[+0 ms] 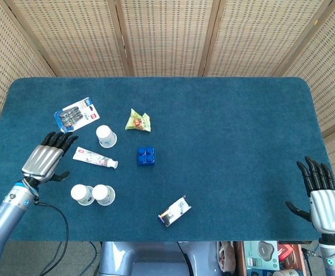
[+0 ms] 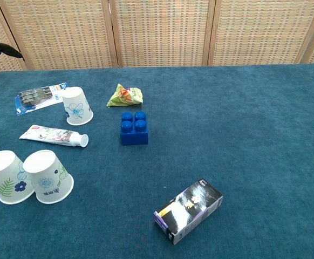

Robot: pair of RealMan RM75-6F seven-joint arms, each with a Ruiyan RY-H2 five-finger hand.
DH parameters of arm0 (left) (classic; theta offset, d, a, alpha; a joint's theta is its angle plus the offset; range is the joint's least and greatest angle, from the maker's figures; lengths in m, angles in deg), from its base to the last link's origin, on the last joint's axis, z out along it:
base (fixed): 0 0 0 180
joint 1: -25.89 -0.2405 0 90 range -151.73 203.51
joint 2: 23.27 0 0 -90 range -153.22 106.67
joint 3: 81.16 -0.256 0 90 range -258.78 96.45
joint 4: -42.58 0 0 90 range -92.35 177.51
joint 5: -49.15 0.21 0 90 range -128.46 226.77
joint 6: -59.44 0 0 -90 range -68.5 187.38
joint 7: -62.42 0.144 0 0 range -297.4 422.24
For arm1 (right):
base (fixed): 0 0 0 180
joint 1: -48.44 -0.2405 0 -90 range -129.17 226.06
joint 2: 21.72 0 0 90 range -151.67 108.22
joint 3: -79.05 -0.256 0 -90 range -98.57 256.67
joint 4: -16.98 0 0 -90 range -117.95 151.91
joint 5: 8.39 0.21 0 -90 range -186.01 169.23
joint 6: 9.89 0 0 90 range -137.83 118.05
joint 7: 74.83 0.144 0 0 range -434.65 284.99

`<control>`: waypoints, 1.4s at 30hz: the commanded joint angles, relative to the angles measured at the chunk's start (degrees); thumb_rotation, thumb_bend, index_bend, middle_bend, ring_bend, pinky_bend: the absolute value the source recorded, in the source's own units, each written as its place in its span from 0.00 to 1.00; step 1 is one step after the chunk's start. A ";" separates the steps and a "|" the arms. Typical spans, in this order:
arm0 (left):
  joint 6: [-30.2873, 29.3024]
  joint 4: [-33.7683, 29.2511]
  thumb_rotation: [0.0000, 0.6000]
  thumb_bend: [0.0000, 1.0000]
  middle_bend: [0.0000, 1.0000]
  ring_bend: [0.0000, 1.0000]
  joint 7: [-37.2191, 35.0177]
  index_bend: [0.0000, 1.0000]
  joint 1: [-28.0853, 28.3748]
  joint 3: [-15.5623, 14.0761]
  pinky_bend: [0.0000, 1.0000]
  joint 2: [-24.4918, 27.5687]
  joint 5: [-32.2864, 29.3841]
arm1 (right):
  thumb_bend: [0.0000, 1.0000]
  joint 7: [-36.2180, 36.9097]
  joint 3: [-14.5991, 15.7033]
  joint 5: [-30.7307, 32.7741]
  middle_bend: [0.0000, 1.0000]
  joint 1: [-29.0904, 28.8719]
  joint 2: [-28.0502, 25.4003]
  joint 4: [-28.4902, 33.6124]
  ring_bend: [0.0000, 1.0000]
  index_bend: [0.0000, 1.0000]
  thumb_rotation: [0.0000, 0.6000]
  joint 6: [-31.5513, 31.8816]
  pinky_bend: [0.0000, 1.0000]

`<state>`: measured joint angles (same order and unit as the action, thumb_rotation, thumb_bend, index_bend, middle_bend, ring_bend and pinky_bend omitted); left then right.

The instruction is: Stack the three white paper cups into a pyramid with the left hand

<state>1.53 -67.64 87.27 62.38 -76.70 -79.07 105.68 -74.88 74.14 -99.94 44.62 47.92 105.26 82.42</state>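
Note:
Two white paper cups stand upside down side by side near the front left: one with a leaf print [image 1: 81, 194] [image 2: 6, 176] and one with a blue flower [image 1: 103, 194] [image 2: 48, 176], touching. A third cup [image 1: 106, 136] [image 2: 77, 106] stands upside down farther back, by the toothpaste tube. My left hand [image 1: 45, 157] hovers open to the left of the tube, behind the cup pair, fingers spread and holding nothing; only a fingertip [image 2: 0, 49] shows in the chest view. My right hand [image 1: 321, 192] is open at the table's front right corner.
A toothpaste tube [image 1: 95, 158] lies between the third cup and the pair. A cutlery pack [image 1: 76, 115] is at the back left, a green snack bag [image 1: 137, 121] and a blue brick [image 1: 145, 156] mid-table, a dark small box [image 1: 174, 211] near the front edge.

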 commanded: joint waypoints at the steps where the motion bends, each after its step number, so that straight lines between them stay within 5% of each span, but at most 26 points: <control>1: 1.93 2.59 1.00 0.29 0.03 0.00 3.12 0.02 3.56 2.26 0.00 -1.80 -5.72 | 0.10 -0.13 0.04 0.09 0.00 -0.10 0.12 -0.14 0.00 0.00 1.00 -0.23 0.00; 17: 6.80 17.26 1.00 0.29 0.04 0.00 16.16 0.02 17.94 4.09 0.00 -11.89 -32.51 | 0.10 0.00 -0.11 0.70 0.00 -0.67 0.58 -0.90 0.00 0.00 1.00 -1.27 0.00; 28: 8.98 27.48 1.00 0.29 0.06 0.00 20.98 0.03 24.02 2.72 0.00 -21.00 -42.19 | 0.10 0.27 -0.05 1.03 0.00 -0.91 0.80 -1.31 0.00 0.00 1.00 -1.86 0.00; 42: 8.57 35.73 1.00 0.29 0.11 0.00 22.88 0.08 27.01 2.55 0.00 -28.72 -45.22 | 0.10 1.74 -0.16 1.49 0.00 -0.88 0.56 -1.49 0.00 0.00 1.00 -1.88 0.00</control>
<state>10.09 -32.23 109.99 89.16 -74.29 -107.49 60.68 -73.18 73.99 -98.47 43.73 48.51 103.79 80.53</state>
